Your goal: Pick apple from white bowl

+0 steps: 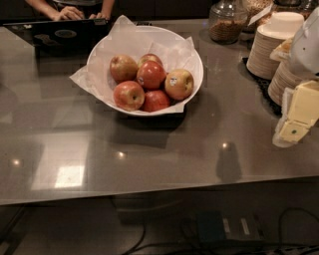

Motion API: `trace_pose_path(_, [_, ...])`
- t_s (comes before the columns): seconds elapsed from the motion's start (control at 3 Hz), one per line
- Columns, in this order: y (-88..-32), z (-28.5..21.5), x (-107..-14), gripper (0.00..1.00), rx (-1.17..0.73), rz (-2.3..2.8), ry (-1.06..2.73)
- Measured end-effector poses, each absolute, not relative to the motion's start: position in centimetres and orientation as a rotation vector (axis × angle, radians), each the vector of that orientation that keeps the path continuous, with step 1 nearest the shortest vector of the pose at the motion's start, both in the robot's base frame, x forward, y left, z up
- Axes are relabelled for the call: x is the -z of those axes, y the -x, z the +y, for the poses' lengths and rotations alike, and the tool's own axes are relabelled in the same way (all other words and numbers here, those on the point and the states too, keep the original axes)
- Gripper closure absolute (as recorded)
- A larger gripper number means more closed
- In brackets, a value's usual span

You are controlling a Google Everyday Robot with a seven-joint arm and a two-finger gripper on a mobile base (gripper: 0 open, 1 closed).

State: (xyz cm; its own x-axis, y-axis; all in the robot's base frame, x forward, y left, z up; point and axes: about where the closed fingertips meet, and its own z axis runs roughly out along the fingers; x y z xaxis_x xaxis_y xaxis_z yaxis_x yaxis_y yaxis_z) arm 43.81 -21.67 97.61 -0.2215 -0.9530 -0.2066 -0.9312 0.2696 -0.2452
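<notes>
The white bowl (195, 60) stands on the grey counter, lined with crinkled white paper and holding several apples. The apple (179, 83), yellowish-tan with a light red blush and a small white sticker, lies at the bowl's right side beside redder apples (150, 74). My gripper (295, 124), cream-coloured, is at the right edge of the view, well to the right of the bowl and above the counter. Nothing shows between its fingers.
Stacks of small cream bowls (271, 45) stand at the back right on a black mat. A glass jar (228, 22) stands to the right of the bowl, toward the back. A laptop (60, 35) and a person's hands (70, 12) are at the back left. The counter's front edge (149, 195) runs below.
</notes>
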Motion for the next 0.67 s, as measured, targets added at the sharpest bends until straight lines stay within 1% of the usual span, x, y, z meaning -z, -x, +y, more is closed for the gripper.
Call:
trace_pose_path(0.33, [-43.8,-21.7,-97.6,0.00,0.098,2.232,1.725])
trace_pose_path(0.67, [-45.2,-19.9,-97.3,0.00,0.102,2.163,1.734])
